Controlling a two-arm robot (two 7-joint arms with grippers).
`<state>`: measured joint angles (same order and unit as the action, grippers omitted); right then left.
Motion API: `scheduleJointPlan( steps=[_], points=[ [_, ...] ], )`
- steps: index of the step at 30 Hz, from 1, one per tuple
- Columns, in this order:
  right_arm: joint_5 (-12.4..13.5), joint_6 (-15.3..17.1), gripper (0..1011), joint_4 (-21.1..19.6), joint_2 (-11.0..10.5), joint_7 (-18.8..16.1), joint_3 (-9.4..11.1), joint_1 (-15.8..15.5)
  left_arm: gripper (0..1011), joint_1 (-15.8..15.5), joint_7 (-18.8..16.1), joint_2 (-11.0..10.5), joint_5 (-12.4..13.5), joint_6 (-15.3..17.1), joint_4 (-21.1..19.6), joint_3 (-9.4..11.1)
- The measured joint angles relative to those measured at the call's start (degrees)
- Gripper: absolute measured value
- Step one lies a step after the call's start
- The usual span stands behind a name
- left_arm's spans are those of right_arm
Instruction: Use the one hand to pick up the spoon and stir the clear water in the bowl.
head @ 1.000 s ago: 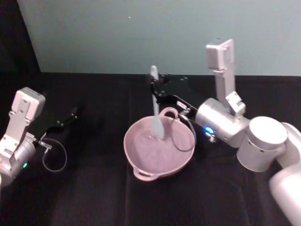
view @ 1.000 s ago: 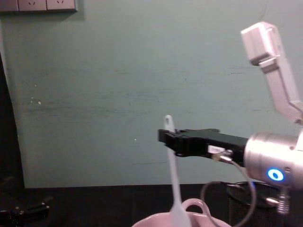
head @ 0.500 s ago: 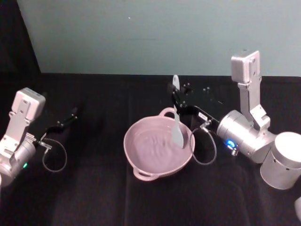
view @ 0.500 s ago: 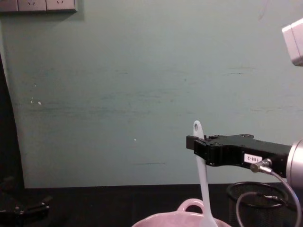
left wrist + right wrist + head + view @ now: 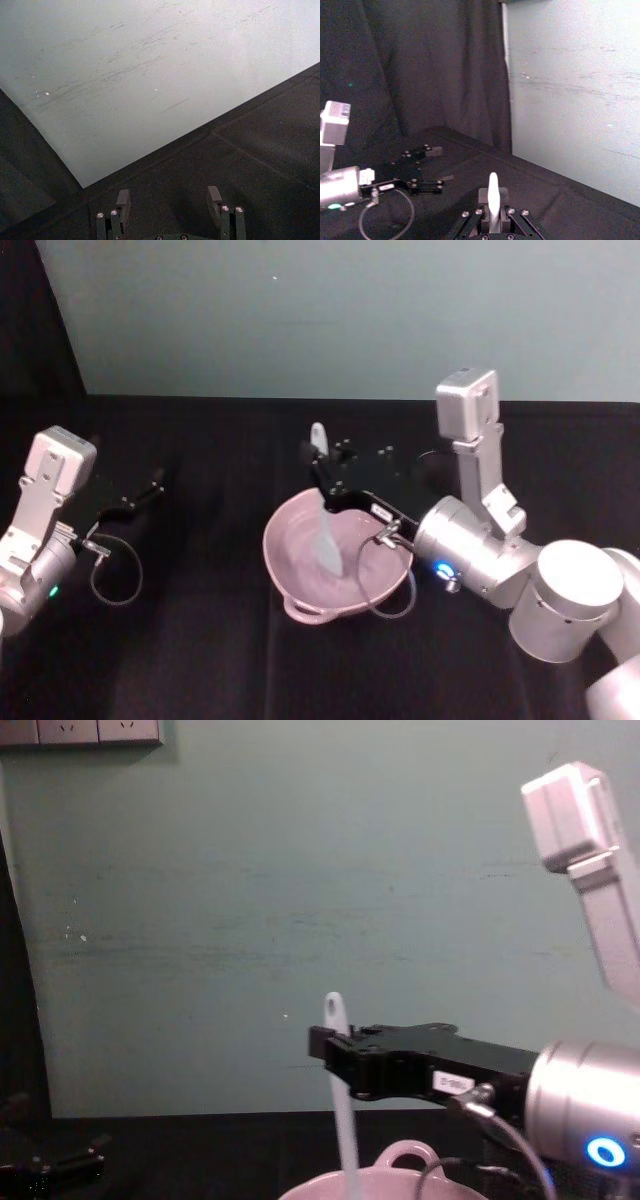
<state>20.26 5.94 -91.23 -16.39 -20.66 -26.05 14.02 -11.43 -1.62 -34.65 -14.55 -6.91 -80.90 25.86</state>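
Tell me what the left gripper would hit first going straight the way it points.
Probably the pale green wall. The left gripper, parked open on the left, faces only black cloth and then that wall; the way looks free, though depth is unclear.

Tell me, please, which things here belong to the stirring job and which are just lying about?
Job: right gripper, the spoon it holds, pink bowl.
Idle: left gripper, parked open at left; black tablecloth.

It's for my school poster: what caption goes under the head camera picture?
The right gripper holds the spoon, blade down in the pink bowl; the left gripper idles at left.
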Motion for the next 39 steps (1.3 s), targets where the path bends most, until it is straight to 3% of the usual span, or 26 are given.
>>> scheduleJointPlan(
  steps=[9,20,27,32,39],
  points=[
    [-0.13,-1.37,114,4.08,2.82,-1.36,-2.06,2.77,1011,0.0,0.0,0.0,0.0,0.0,0.0,0.0],
    [0.09,-3.08,114,10.21,4.45,-1.97,-1.64,6.7,1011,0.0,0.0,0.0,0.0,0.0,0.0,0.0],
    [-0.33,-2.84,114,10.38,2.8,-0.84,0.42,7.36,1011,0.0,0.0,0.0,0.0,0.0,0.0,0.0],
    [-0.78,-1.86,114,6.79,0.16,0.84,2.83,5.11,1011,0.0,0.0,0.0,0.0,0.0,0.0,0.0],
    [-0.85,-0.75,114,3.23,-1.56,1.18,3.87,2.33,1011,0.0,0.0,0.0,0.0,0.0,0.0,0.0]
  ],
)
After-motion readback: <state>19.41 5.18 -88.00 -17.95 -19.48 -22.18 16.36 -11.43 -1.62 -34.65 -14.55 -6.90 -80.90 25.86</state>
